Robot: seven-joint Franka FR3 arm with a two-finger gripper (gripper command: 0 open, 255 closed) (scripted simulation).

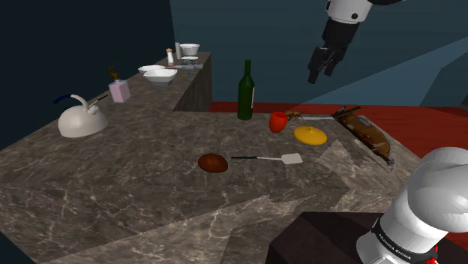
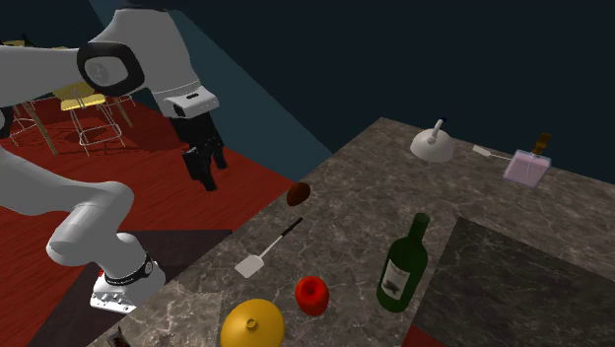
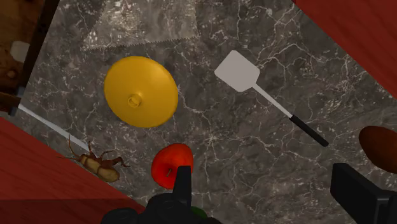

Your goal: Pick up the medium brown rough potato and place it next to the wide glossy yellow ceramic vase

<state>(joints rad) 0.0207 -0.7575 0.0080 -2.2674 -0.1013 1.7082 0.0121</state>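
Note:
The brown potato lies on the dark marble counter, at the handle end of a white spatula. The wide yellow vase stands further toward the shoulder view's right, low and dome-shaped. My gripper hangs high in the air above the vase's side of the counter, open and holding nothing. In the wrist view its fingers stand far apart, one over the red apple, with the vase ahead and the potato at the frame's edge beyond the other finger. The second exterior view has the potato, vase and gripper.
A red apple and a green bottle stand behind the vase. A brown insect-shaped thing lies by the apple. A wooden tray runs along the counter's right edge. A grey kettle, a pink box and bowls sit far left.

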